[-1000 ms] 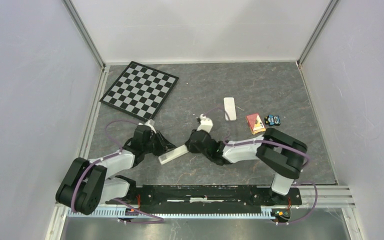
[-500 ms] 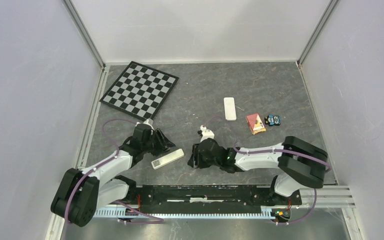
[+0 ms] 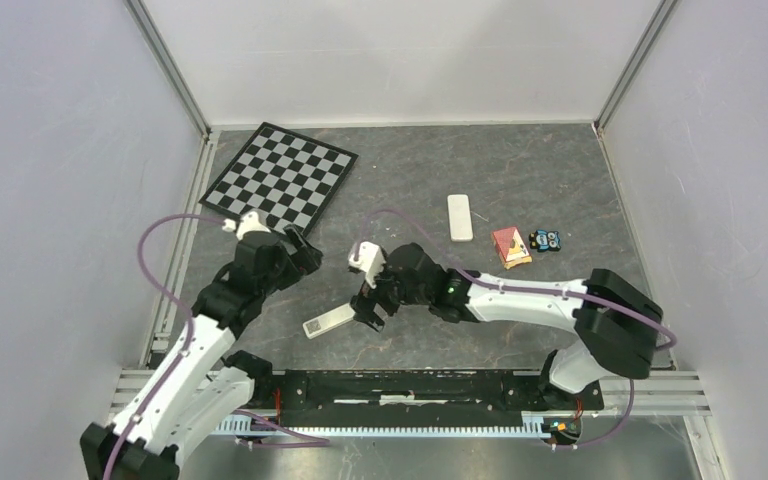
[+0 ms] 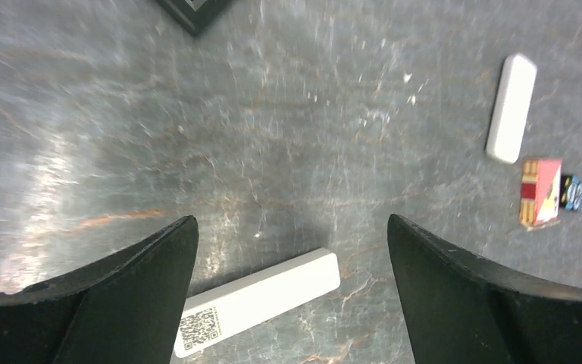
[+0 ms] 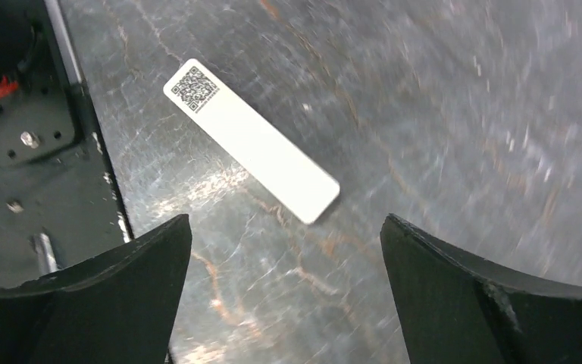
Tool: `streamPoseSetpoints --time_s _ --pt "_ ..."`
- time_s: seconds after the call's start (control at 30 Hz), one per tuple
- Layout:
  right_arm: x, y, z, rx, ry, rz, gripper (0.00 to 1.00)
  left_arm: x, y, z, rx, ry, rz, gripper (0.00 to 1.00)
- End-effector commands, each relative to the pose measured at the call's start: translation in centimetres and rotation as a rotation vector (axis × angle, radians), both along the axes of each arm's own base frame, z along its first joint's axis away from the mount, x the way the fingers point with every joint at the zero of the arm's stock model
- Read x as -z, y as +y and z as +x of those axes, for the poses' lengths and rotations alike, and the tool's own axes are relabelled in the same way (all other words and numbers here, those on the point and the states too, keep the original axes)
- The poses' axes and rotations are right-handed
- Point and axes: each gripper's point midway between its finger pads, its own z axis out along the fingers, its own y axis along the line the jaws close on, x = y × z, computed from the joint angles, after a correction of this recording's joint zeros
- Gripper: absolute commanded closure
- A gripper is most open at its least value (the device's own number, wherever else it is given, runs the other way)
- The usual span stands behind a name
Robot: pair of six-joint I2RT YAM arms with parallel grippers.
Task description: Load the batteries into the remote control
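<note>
Over grey marbled tabletop [image 3: 520, 170], left gripper [image 4: 292, 221] and right gripper [image 5: 286, 220] are hovering spread and empty near the back-up remote control [image 5: 250, 140], whose back is probably needing opening next.

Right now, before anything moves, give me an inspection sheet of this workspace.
Surface: dark grey marbled table, no spills seen.
Job's things: remote control flat, QR sticker up, near the front edge; batteries a small dark cluster at right, count unclear.
Clutter: chessboard back left; white oblong piece mid-table; red box beside the batteries.
Grippers: left tool open, empty; right tool open, empty, close to the remote control.
Cables: purple cables loop off both arms, clear of the things.
Surroundings: white walls, metal frame posts.
</note>
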Motion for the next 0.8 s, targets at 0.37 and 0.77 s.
streamPoseSetpoints --time_s 0.37,0.77 --pt "4.7 6.9 0.3 -0.568 -0.344 -0.193 0.06 -12.0 9.9 -3.8 -0.305 -0.287 0.234 0.00" --pt "7.5 8.6 3.6 -0.455 -0.257 -0.285 0.56 -13.2 10.3 -4.9 -0.284 -0.351 0.232 0.00"
